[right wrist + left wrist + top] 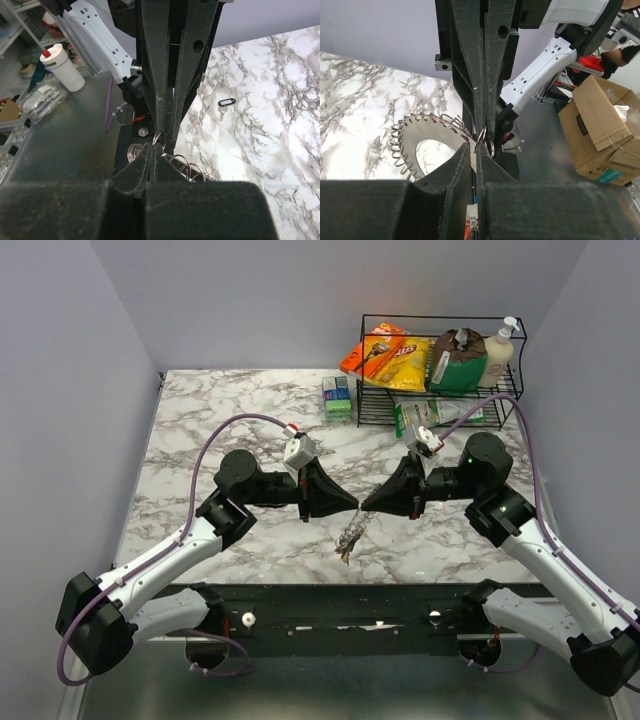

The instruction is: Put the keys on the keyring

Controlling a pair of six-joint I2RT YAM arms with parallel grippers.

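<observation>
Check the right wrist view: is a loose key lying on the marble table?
Yes, one dark-headed key lies alone on the marble table.

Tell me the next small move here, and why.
Probably tighten the left hand on the keyring. The right hand is shut on it, but a thin slit shows between the left fingers, so that grip looks unsure. A firm hold from both hands seems needed first.

My left gripper (351, 505) and right gripper (371, 504) meet tip to tip mid-table. The silver wire keyring (350, 533), fanned with keys, hangs just beneath, so nothing passes there. Bare grey-veined white marble tabletop (200, 425) lies to my left. A black wire rack (378, 405) of snack bags blocks the far right corner, with small green boxes (338, 400) beside it.
</observation>
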